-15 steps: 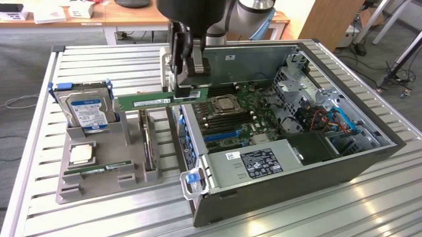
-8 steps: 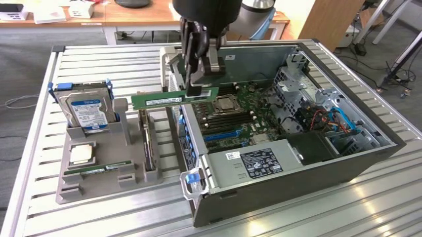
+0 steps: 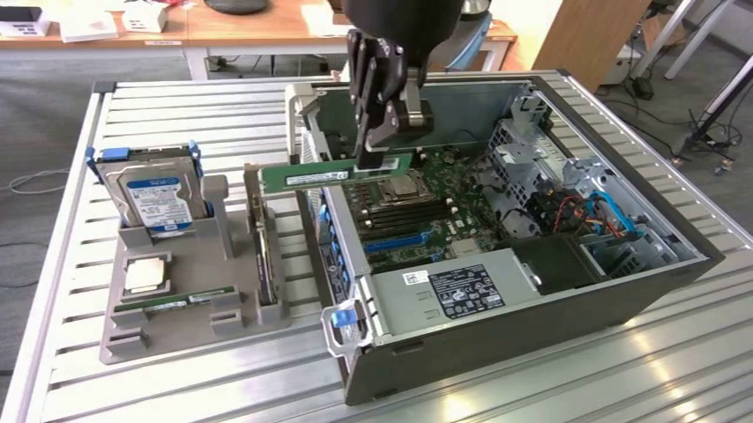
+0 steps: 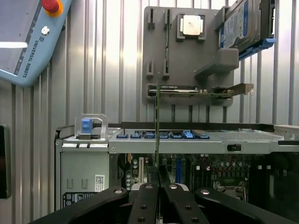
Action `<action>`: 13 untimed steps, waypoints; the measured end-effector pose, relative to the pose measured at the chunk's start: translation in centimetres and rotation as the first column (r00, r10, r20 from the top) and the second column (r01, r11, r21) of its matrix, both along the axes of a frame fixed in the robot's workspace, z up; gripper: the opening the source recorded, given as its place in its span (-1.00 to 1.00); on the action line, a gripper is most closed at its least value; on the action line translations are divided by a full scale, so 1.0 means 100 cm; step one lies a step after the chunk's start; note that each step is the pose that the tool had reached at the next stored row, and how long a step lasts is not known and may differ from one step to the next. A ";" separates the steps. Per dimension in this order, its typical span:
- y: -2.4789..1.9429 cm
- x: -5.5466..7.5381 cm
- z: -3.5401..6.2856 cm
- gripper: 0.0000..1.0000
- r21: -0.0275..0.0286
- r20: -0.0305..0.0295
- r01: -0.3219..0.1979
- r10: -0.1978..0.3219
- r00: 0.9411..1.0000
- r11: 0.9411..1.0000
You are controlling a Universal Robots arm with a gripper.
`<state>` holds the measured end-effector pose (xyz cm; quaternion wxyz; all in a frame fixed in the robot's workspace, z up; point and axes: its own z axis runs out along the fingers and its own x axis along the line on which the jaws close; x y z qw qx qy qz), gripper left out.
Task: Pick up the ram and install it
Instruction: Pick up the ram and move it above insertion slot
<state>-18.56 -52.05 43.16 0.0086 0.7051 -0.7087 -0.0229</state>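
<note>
Hovering over PC case (image 3: 530, 308), end effector (image 3: 379, 160) clamped on ram (image 3: 317, 176), arm (image 3: 394, 18) top cut off

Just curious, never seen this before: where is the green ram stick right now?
The ram is pinched in the hand, held level in the air over the motherboard in the open computer case, on the exterior view's right of the grey parts tray.

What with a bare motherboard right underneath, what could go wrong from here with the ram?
1. The gripper is shut on the ram near one end, so the long free end may sag or twist.
2. That free end reaches toward the case wall and might catch it going down.
3. A tilted stick could knock parts on the motherboard.
</note>
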 end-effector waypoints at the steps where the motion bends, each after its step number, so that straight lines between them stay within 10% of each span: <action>1: 0.0000 0.003 0.0001 -0.76 0.000 0.000 0.000 0.000 1.000 1.000; 13: 0.0000 0.036 0.0000 -0.76 0.000 0.000 -0.003 0.003 1.000 1.000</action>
